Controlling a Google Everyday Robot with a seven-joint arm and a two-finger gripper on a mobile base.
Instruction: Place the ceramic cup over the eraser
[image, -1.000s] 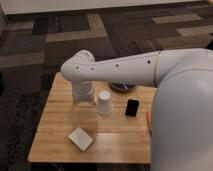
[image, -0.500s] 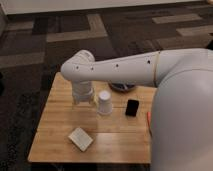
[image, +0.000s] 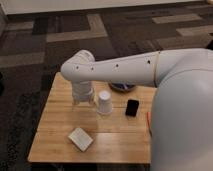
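The white ceramic cup (image: 104, 102) stands upside down on the wooden table (image: 60, 131), near its middle. The black eraser (image: 132, 107) lies flat on the table just right of the cup, apart from it. My gripper (image: 83, 98) hangs from the white arm just left of the cup, close beside it; the wrist hides the fingertips.
A flat white square pad (image: 80, 138) lies near the table's front left. A dark blue bowl (image: 122, 88) shows partly behind the arm at the back. An orange stick (image: 148, 120) peeks out at the right edge. My arm covers the table's right side.
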